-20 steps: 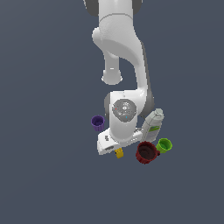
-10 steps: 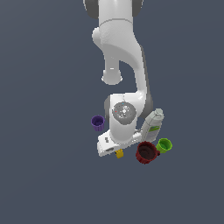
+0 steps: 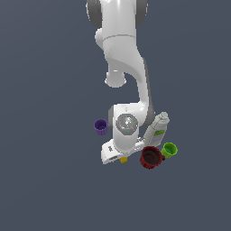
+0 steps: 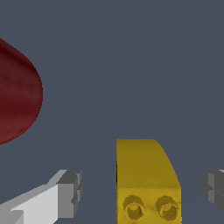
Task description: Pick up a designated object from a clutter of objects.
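Two jaws spread open straddle the yellow block [image 4: 146, 183], closer to one finger, long axis running between them.

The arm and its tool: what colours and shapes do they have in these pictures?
The arm is glossy white with rounded, bulky links and dark grey joint bands. A shiny silver disc sits on the wrist housing. The tool has a white body and square grey ribbed fingertips. No cables are visible.
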Controlling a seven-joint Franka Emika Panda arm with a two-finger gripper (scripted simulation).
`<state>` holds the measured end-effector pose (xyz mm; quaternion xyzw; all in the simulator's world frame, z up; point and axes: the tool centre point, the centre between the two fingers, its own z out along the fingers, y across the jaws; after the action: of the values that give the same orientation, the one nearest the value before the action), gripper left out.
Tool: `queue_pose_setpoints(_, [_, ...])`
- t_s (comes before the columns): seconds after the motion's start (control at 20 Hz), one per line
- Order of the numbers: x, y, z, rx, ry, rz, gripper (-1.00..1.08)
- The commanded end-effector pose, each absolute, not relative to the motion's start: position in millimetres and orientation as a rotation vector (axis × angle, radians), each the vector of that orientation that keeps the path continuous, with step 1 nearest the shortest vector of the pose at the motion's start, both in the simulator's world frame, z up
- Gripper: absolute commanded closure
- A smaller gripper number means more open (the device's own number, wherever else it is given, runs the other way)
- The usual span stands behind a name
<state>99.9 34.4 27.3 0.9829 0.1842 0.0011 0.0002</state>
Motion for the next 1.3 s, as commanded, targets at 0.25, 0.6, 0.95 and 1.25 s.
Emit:
queue_pose_setpoints(0.25, [99.8,35.4,22.0,3.087,0.581,0.0,1.08])
queue_pose_setpoints(0.6, [101.7,32.9,26.5,3.085,0.578,0.009,1.08])
queue_pose_setpoints(0.95, [99.0,36.4,39.1,3.085,0.578,0.009,1.08])
queue_pose_setpoints(1.25, [92.2,45.2,70.6,3.085,0.578,0.008,1.08])
